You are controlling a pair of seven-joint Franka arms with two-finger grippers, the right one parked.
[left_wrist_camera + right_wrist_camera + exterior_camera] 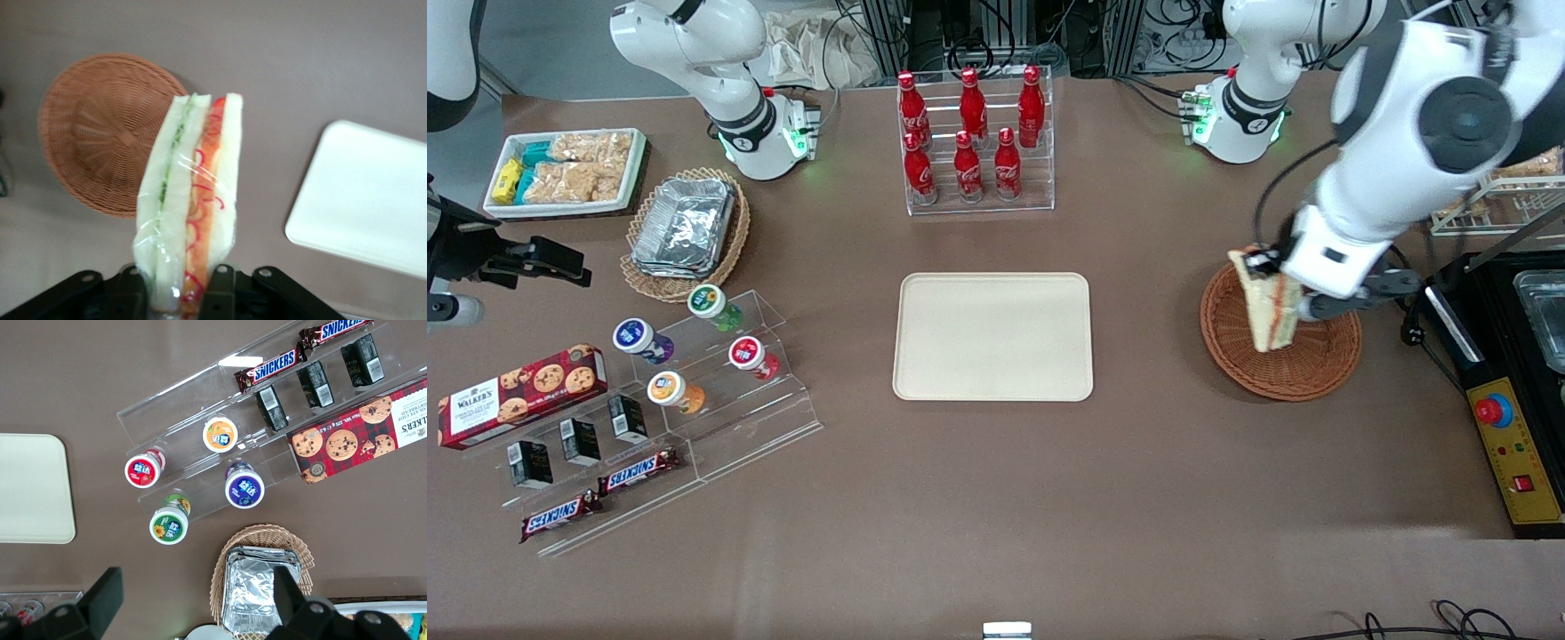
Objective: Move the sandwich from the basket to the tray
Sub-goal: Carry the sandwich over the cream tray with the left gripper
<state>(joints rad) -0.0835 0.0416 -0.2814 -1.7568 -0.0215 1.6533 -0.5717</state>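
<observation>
Front view: the gripper (1294, 289) pinches the sandwich (1265, 301), a pale wedge lifted above the basket (1280, 369); the bare tray (993, 336) lies toward the parked arm's end. Left wrist view: the sandwich (193, 200) looks plastic-wrapped, perhaps, with green and orange-red filling between white bread.

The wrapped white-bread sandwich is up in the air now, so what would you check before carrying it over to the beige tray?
1. Gripper shut on the wrapped white-bread sandwich: ok.
2. Sandwich lifted above the round reddish-brown wicker basket: ok.
3. Basket has nothing else in it: ok.
4. Flat cream-beige rectangular tray bare for landing: ok.
5. Table between basket and tray free of objects: ok.
6. Grip firmness: cannot tell.
</observation>
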